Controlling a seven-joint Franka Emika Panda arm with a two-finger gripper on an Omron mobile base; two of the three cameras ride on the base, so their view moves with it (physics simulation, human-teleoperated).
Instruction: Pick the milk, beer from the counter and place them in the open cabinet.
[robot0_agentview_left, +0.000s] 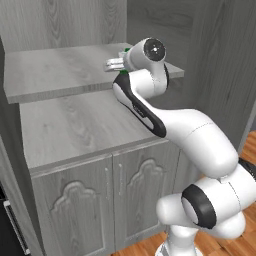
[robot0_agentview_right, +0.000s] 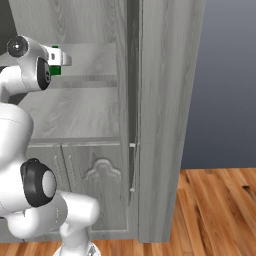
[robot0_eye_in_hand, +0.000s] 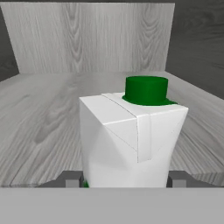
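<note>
In the hand view, the 2 fingers (robot0_eye_in_hand: 72, 179) are sitting at either side of the milk (robot0_eye_in_hand: 131, 140), closing on its lower part, with its gabled top and green cap facing the camera. The carton is hanging over the grey wood shelf (robot0_eye_in_hand: 39, 127) of the open cabinet (robot0_agentview_left: 75, 130), whose back panel is rising behind it. In the right base view, the gripper (robot0_agentview_right: 62, 62) is reaching over that shelf, a green patch of the carton showing beside it.
</note>
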